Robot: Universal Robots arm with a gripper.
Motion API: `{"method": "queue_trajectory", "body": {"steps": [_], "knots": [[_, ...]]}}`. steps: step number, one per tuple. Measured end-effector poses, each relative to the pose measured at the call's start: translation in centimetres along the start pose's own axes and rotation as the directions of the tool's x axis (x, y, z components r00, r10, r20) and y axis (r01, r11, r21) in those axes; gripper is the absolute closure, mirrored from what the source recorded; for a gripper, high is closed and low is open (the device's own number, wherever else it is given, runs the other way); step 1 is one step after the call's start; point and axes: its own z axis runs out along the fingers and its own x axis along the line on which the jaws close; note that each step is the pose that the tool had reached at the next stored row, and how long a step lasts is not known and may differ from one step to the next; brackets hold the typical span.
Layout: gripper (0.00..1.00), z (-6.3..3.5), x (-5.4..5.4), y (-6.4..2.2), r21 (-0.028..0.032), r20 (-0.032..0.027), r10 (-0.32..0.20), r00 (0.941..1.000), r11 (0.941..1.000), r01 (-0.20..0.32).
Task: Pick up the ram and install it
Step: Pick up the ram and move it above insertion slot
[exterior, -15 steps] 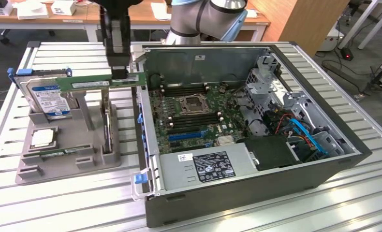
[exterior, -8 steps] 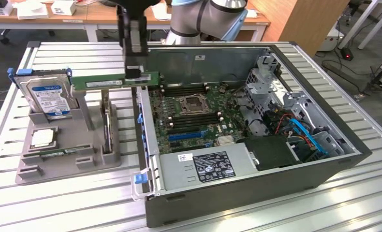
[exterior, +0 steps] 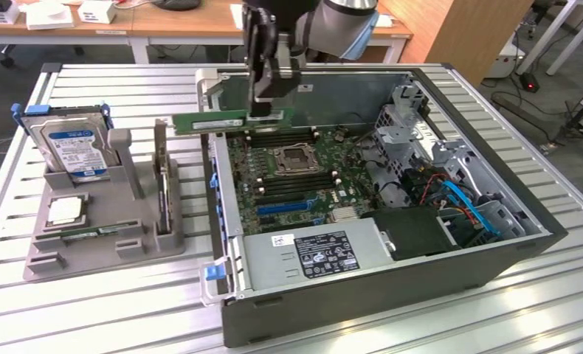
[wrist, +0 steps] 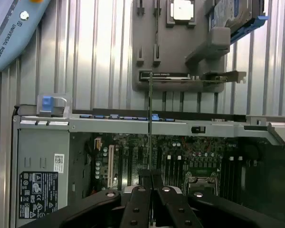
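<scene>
**Ram held above the open computer case**

The gripper (exterior: 265, 110) hangs from the robot arm over the far side of the open grey and black computer case (exterior: 488, 258), which lies on its side on the ribbed metal surface (exterior: 94, 310). Its black fingers (exterior: 262, 92) are clamped on the ram (exterior: 218, 122), a long, thin green circuit-board stick with a small white label. The grip sits near the stick's end toward the exterior view's right. The rest of the stick juts out level toward the exterior view's left.

In the wrist view the ram (wrist: 150, 118) appears edge-on as a thin line running out from between the two fingers (wrist: 145, 176). It crosses over the case's side wall, so the stick is raised above the case and not seated in any slot. Below it lies the green motherboard (exterior: 271, 188) with its square silver processor socket (exterior: 297, 156).

Beside the case, on the exterior view's left, stands a grey moulded holder (exterior: 105, 247). The holder carries an upright hard drive with a blue and white label (exterior: 73, 147), a small square silver processor chip (exterior: 65, 212) and a dark upright expansion card (exterior: 161, 173).
</scene>
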Motion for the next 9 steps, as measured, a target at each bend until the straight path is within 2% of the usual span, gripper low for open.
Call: {"method": "queue_trajectory", "body": {"steps": [9], "knots": [[0.89,-0.15,0.1,-3.50,-0.0009,0.0001,0.000,1.0000,1.0000,0.000]]}}
